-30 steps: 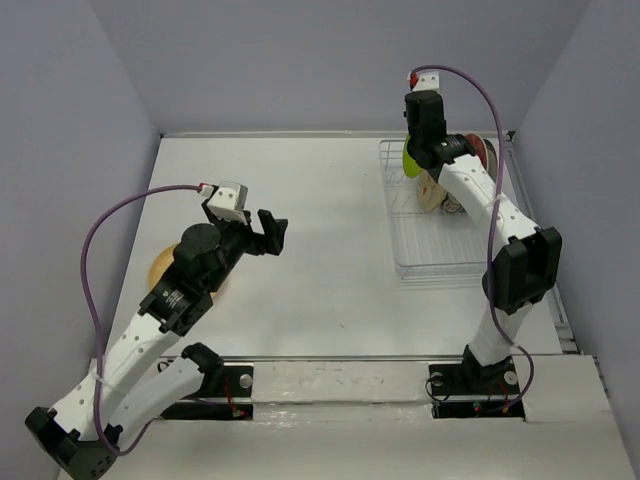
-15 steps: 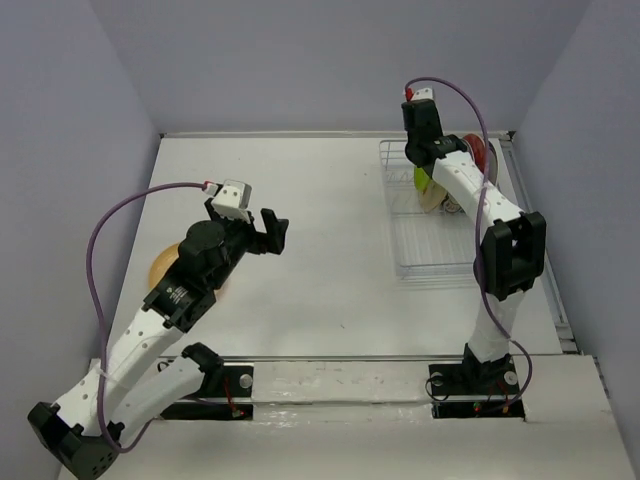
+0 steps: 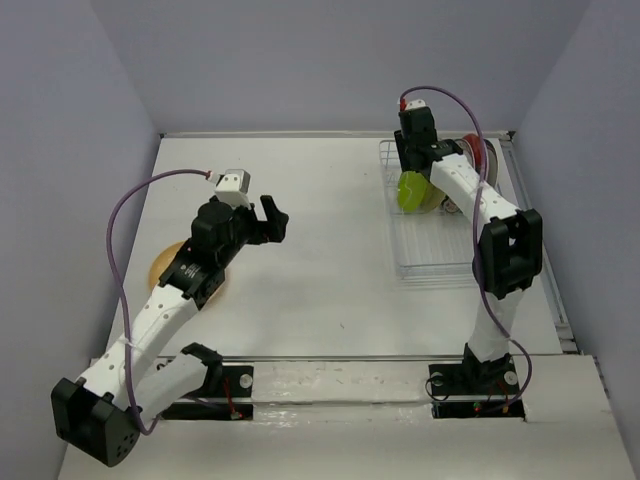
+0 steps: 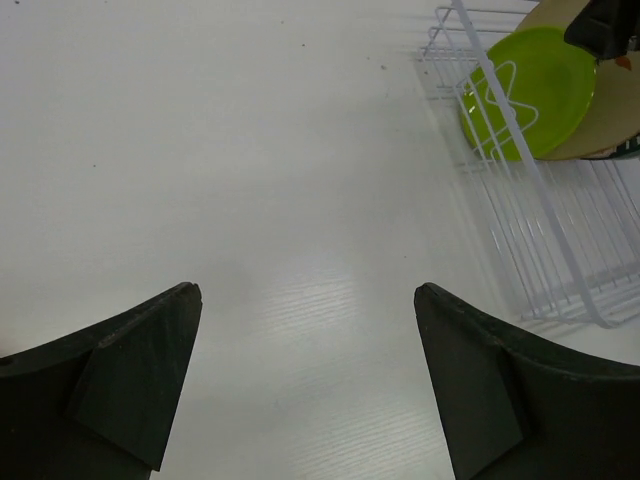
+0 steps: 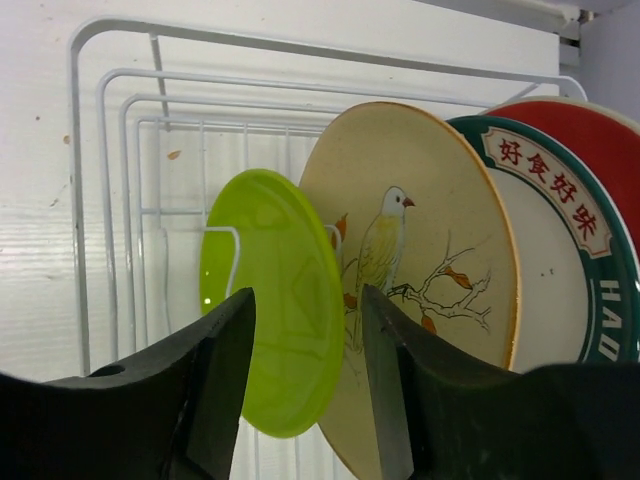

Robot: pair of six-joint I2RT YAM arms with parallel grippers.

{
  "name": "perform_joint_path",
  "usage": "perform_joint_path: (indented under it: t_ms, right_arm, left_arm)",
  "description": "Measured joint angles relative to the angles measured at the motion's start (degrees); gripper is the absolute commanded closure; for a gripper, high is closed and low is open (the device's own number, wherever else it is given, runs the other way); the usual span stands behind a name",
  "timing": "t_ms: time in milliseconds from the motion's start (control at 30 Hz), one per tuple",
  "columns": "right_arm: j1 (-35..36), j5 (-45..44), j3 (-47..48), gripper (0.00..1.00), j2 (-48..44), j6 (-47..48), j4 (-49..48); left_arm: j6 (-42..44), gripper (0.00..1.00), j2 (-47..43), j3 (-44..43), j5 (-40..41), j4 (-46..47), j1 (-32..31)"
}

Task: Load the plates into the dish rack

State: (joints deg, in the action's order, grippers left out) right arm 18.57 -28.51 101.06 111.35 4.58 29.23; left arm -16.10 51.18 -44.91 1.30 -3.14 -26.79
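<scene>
Table (image 3: 330, 260): white; dish rack (image 3: 430, 265) at 2 o'clock.
Right gripper (image 5: 307, 300): jaws apart, straddling lime green plate (image 3: 411, 190), upright in rack.
Left gripper (image 4: 307, 290): spread wide, empty.
Risk: lifting off, I could snag its rim and topple it.

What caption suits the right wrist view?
Round lime green plate stands in pale wire dish rack beside beige bird plate.

A matte white tabletop (image 3: 320, 260) fills the middle, evenly lit with faint glare. Plain lavender-grey panels enclose it: a back wall (image 3: 330, 60) at 12 o'clock, a left wall (image 3: 60, 180) at 9, a right wall (image 3: 600, 150) at 3. A white ledge (image 3: 340, 372) spans 6 o'clock.
</scene>
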Motion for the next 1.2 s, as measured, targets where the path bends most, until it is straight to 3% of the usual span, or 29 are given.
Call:
perform_joint_path:
  t_ms: [200,333,433,600,933,1067,1200]
  right_arm:
    - [0.0,6.6,-2.6,0.43,-3.5,-2.1,0.3]
    - [0.0,16.4,-5.2,0.42,-9.2,-5.3,-0.9]
    - [0.8,25.7,-8.0,0.42,-14.2,-8.8,-5.1]
    - [5.1,41.1,-10.3,0.43,-15.7,-16.0,-15.6]
    - [21.4,54.1,-10.5,0.35,-0.9,-26.2,-24.2]
    - [24.3,55.8,-7.0,0.33,6.7,-31.5,-28.1]
    - [26.2,56.6,-2.9,0.32,14.0,-37.4,-32.1]
  left_arm:
    - [-7.3,0.02,3.4,2.6,-3.2,0.6,5.9]
    - [-12.6,0.02,2.1,5.4,-3.7,-0.8,12.1]
    - [-16.4,0.01,-0.6,6.7,-0.3,-5.2,18.2]
    - [-18.7,0.01,-4.6,7.0,7.1,-11.1,23.0]
    - [-14.7,0.01,-7.8,2.6,17.9,-16.4,24.3]
    - [-11.8,0.01,-9.6,0.8,16.5,-14.3,24.3]
    - [-8.9,0.01,-10.8,0.2,10.1,-9.0,24.3]
